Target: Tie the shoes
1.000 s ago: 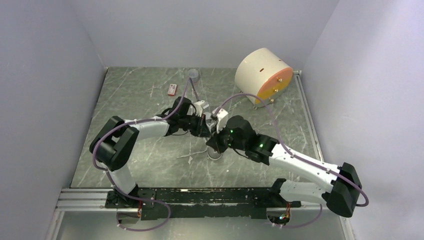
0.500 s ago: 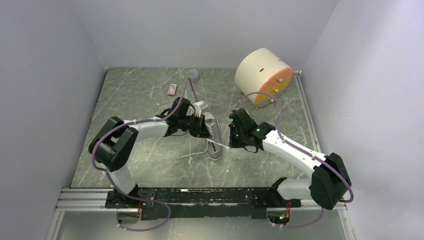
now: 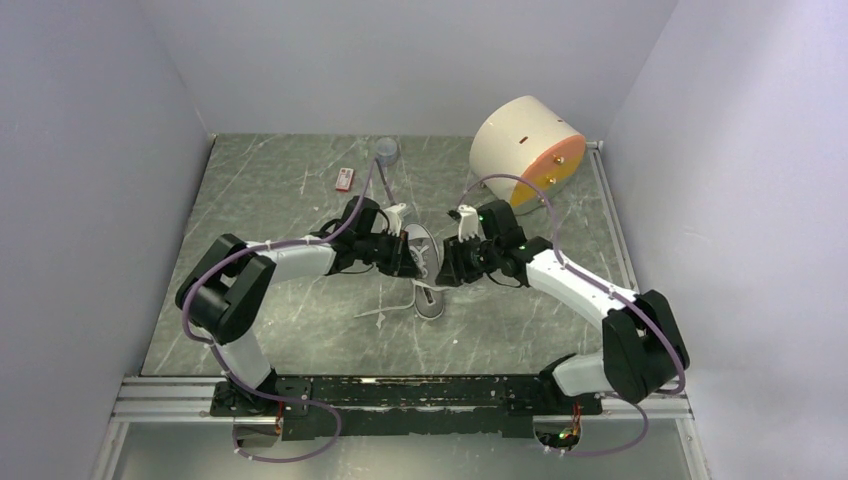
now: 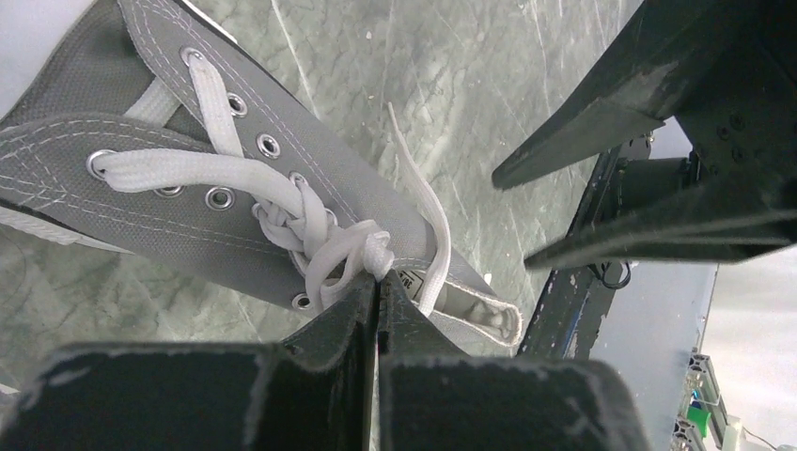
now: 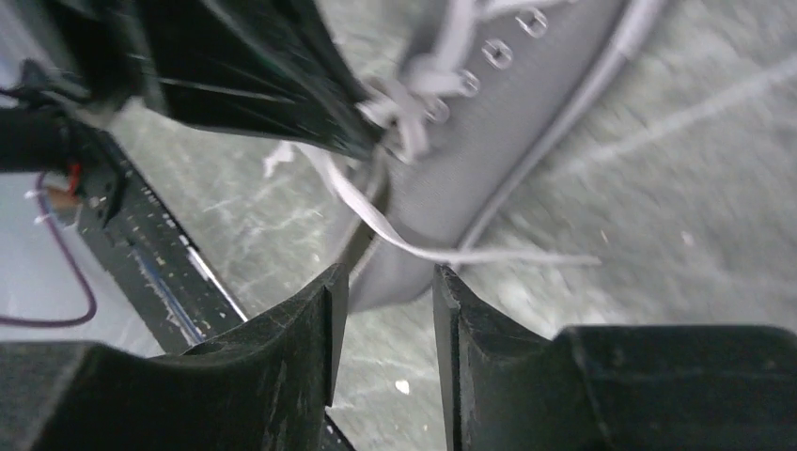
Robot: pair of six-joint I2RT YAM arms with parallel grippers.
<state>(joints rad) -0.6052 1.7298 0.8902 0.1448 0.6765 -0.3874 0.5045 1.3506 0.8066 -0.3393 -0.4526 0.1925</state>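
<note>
The grey sneaker (image 3: 428, 272) with white sole lies mid-table, toe towards the back. In the left wrist view its canvas side (image 4: 113, 150) and white laces (image 4: 235, 178) show, bunched into a knot (image 4: 362, 246). My left gripper (image 4: 378, 282) is shut on the lace at that knot, and it sits on the shoe's left in the top view (image 3: 408, 262). My right gripper (image 5: 385, 282) is open and empty just right of the shoe (image 5: 498, 141), above a loose lace strand (image 5: 470, 254). It also shows in the top view (image 3: 447, 275).
A cream drum with an orange face (image 3: 527, 150) stands at the back right. A small red-and-white item (image 3: 345, 179) and a grey cup (image 3: 387, 151) lie at the back. A loose lace end (image 3: 375, 314) trails on the table left of the heel.
My right arm has drawn back from over the shoe, swung right, and come back close to the shoe's right side. My left gripper has stayed at the knot.
</note>
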